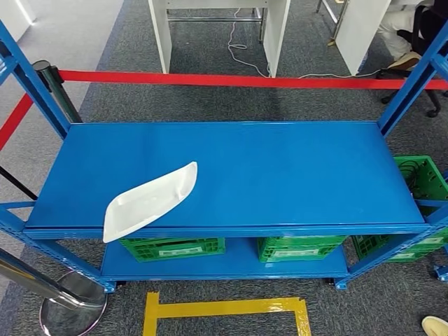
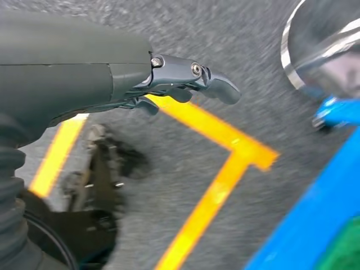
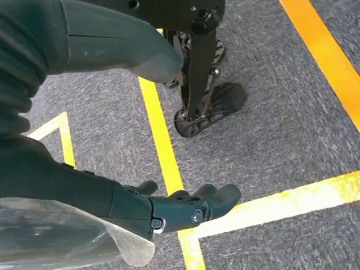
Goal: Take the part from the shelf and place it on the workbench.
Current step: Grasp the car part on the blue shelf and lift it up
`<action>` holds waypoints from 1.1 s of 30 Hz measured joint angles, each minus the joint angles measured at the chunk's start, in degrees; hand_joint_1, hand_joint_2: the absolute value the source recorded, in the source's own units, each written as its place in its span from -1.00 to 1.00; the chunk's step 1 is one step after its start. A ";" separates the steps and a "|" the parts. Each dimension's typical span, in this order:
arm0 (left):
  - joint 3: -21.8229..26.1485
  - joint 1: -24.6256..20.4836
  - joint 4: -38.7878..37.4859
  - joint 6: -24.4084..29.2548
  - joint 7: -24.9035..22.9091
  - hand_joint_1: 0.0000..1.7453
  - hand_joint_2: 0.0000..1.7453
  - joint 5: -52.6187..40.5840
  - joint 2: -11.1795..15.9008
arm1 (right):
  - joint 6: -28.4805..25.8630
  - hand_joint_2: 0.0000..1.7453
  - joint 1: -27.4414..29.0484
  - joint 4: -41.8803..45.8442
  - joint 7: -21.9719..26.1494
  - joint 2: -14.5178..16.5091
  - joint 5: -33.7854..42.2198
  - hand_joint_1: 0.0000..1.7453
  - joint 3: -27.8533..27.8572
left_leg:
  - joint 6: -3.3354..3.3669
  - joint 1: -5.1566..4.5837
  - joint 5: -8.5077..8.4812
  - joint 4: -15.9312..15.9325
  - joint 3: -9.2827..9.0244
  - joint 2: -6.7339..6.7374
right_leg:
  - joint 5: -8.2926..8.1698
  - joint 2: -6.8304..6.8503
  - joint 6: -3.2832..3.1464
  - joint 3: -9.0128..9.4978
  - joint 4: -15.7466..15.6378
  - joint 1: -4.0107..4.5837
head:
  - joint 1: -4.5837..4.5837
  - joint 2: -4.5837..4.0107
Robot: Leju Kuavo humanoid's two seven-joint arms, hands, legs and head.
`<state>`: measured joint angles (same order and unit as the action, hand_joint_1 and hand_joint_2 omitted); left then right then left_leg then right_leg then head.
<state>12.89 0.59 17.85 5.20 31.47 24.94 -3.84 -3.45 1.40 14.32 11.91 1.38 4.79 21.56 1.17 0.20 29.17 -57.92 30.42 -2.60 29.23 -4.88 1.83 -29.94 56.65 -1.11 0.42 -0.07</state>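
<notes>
The part (image 1: 150, 199) is a long, shallow white shell with one pointed end. It lies at an angle on the left front of the blue shelf's top board (image 1: 296, 175), its wide end reaching the front edge. My left hand (image 2: 178, 79) hangs over grey carpet and yellow floor tape, fingers stretched out and holding nothing. My right hand (image 3: 170, 208) also hangs above the carpet, fingers extended and thumb held apart, with nothing in it. Both hands are low and well away from the part.
Green crates (image 1: 171, 247) (image 1: 298, 247) sit on the lower board, and another crate (image 1: 423, 175) stands at the right end. Red barrier tape (image 1: 211, 79) runs behind the shelf. A chrome stanchion base (image 1: 74, 301) stands at front left. A yellow floor marking (image 1: 227, 308) lies before the shelf.
</notes>
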 joint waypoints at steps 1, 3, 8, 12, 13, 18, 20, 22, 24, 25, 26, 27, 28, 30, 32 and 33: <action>1.51 -0.01 0.68 0.07 0.81 -1.00 1.00 -0.55 -0.17 | -0.14 1.00 -0.08 -0.15 0.15 0.01 -0.11 -1.00 0.29 | 0.00 0.00 0.00 0.00 0.00 0.00 | 0.00 0.00 0.00 0.00 0.00 0.00 | 0.01 0.00; 4.66 -0.05 2.43 0.11 2.02 -1.00 1.00 -2.02 -0.66 | -0.43 1.00 -0.23 -0.40 0.37 0.04 -0.34 -1.00 0.72 | 0.00 0.00 0.00 0.00 0.00 0.00 | 0.00 0.00 0.00 0.00 0.00 0.00 | 0.00 0.00; 11.01 -0.33 6.58 0.08 3.70 -1.00 1.00 -5.99 -2.07 | -0.78 1.00 -0.35 -0.76 0.63 0.20 -0.84 -1.00 1.54 | 0.00 0.00 0.00 -0.01 -0.02 0.00 | 0.00 0.00 0.00 0.01 0.00 0.00 | 0.00 0.00; 14.41 -0.26 11.30 -0.15 4.34 -1.00 1.00 -8.46 -3.78 | -1.04 1.00 -0.36 -0.82 0.57 0.20 -1.44 -1.00 1.54 | 0.00 0.00 0.00 -0.01 -0.01 0.00 | -0.01 0.00 0.00 0.00 0.00 0.00 | 0.01 0.00; 15.60 -0.25 12.93 -0.31 4.57 -1.00 1.00 -9.12 -4.34 | -1.20 1.00 -0.38 -0.85 0.52 0.22 -1.60 -1.00 1.54 | 0.00 0.00 0.00 -0.01 -0.01 0.00 | -0.01 0.00 0.00 0.01 0.00 0.00 | 0.01 0.00; 18.75 0.29 22.26 -0.66 5.55 -1.00 1.00 -11.82 -6.78 | -2.38 1.00 -0.38 -0.97 -0.08 0.38 -2.61 -1.00 1.69 | 0.00 0.00 0.00 -0.01 -0.01 0.00 | -0.01 0.00 0.00 0.02 0.00 0.00 | 0.01 0.00; 19.06 0.81 26.28 0.03 5.87 -1.00 1.00 -12.54 -7.61 | -2.91 1.00 -0.40 -1.03 -0.39 0.46 -3.01 -1.00 1.85 | 0.00 0.00 0.00 -0.01 -0.01 0.00 | -0.01 0.00 0.00 0.02 0.00 0.00 | -0.01 0.00; 19.15 1.52 30.33 1.09 6.12 -1.00 1.00 -13.04 -8.35 | -3.43 1.00 -0.41 -1.09 -0.74 0.52 -3.44 -1.00 1.93 | 0.00 0.00 0.00 -0.01 -0.01 0.00 | -0.01 0.00 0.00 0.02 0.00 0.00 | -0.01 0.00; 19.10 2.33 34.42 2.29 6.38 -1.00 1.00 -13.45 -9.07 | -3.91 1.00 -0.41 -1.15 -1.02 0.57 -3.89 -1.00 1.96 | 0.00 0.00 0.00 -0.01 -0.01 0.00 | -0.01 0.00 0.00 0.01 0.01 0.00 | 0.00 0.00; 19.01 2.74 36.50 2.91 6.52 -1.00 1.00 -13.63 -9.44 | -4.12 1.00 -0.43 -1.20 -1.12 0.59 -4.14 -1.00 1.97 | 0.00 0.00 0.00 -0.01 -0.01 0.00 | -0.01 0.00 0.00 0.02 0.01 0.00 | 0.00 0.00; 18.88 3.14 38.56 3.53 6.64 -1.00 1.00 -13.83 -9.80 | -4.34 1.00 -0.44 -1.26 -1.22 0.61 -4.38 -1.00 1.97 | 0.00 0.00 0.00 -0.01 -0.01 0.00 | -0.01 0.00 0.00 0.02 0.01 0.00 | 0.01 0.00; 18.67 3.53 40.47 4.11 6.75 -1.00 1.00 -13.97 -10.11 | -4.54 1.00 -0.45 -1.32 -1.34 0.62 -4.62 -1.00 1.98 | 0.00 0.00 0.00 -0.01 -0.01 0.00 | -0.01 0.00 0.00 0.02 0.01 0.00 | 0.01 0.00; 18.40 3.94 42.30 4.68 6.83 -1.00 1.00 -14.11 -10.35 | -4.73 1.00 -0.46 -1.36 -1.44 0.64 -4.80 -1.00 1.98 | 0.00 0.00 0.00 -0.01 -0.01 0.00 | -0.01 0.00 0.00 0.02 0.01 0.00 | 0.01 0.00; 17.81 4.81 45.95 5.79 6.94 -1.00 1.00 -14.40 -10.82 | -5.04 1.00 -0.46 -1.41 -1.64 0.70 -5.19 -1.00 1.98 | 0.00 0.00 0.00 -0.01 -0.01 0.00 | -0.01 0.00 0.00 0.02 0.01 0.00 | 0.00 0.00; 17.09 5.83 50.04 7.02 7.08 -1.00 1.00 -14.76 -11.34 | -5.40 1.00 -0.48 -1.43 -1.81 0.74 -5.62 -1.00 1.98 | 0.00 0.00 0.00 -0.01 -0.01 0.00 | -0.01 0.00 0.00 0.02 0.01 0.00 | 0.00 0.00; 16.66 6.37 52.19 7.63 7.18 -1.00 1.00 -14.97 -11.59 | -5.60 1.00 -0.49 -1.44 -1.91 0.76 -5.84 -1.00 1.98 | 0.00 0.00 0.00 -0.01 -0.01 0.00 | -0.01 0.00 0.00 0.02 0.01 0.00 | 0.01 0.00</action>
<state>29.55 6.96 70.04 12.83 38.66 9.98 -15.43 -9.04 0.91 12.88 10.00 2.14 -1.05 23.55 1.16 0.20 29.17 -57.93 30.41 -2.60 29.22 -4.88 1.83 -29.92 56.66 -1.12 0.43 -0.07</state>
